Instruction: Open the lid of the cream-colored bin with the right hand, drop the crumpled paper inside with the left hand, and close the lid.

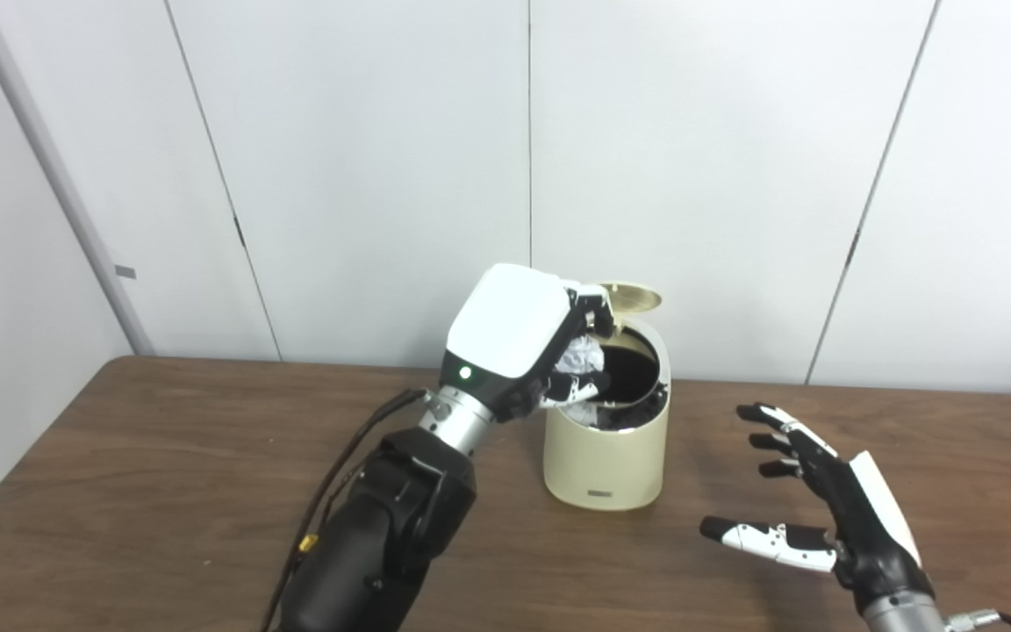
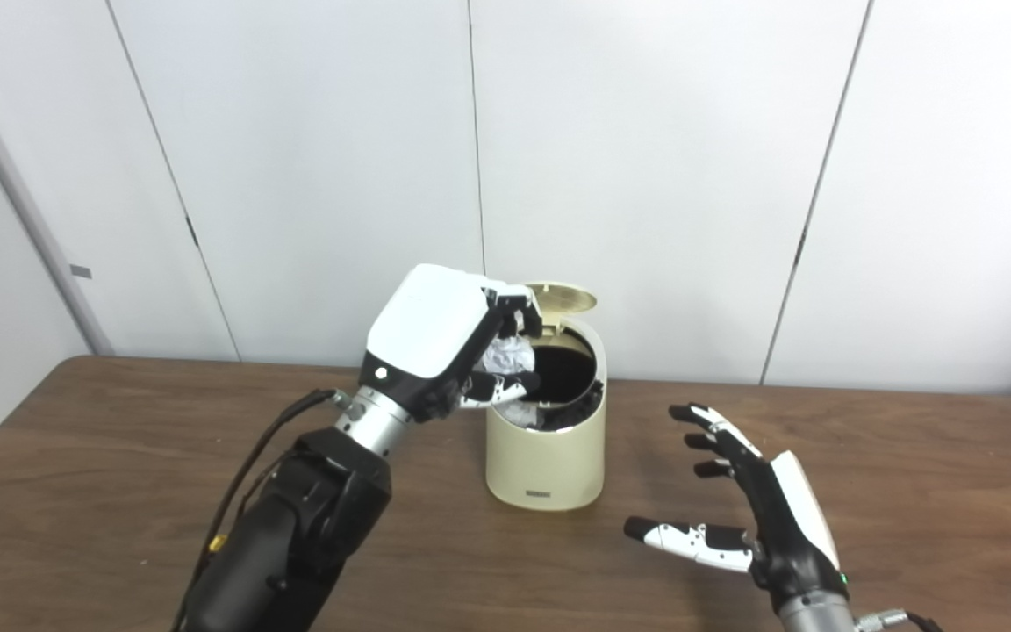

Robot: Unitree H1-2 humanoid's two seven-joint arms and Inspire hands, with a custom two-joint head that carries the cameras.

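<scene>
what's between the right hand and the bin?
Nothing: only bare wooden table separates the open right hand from the cream-colored bin, clearest in the right eye view. The left hand holds the crumpled paper over the bin's opening.

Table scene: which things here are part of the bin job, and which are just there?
Part of the job:
- cream-colored bin, lid raised
- crumpled paper, held over the opening
- left hand, holding the paper
- right hand, open beside the bin

Just there:
- wooden table
- white wall panels
</scene>
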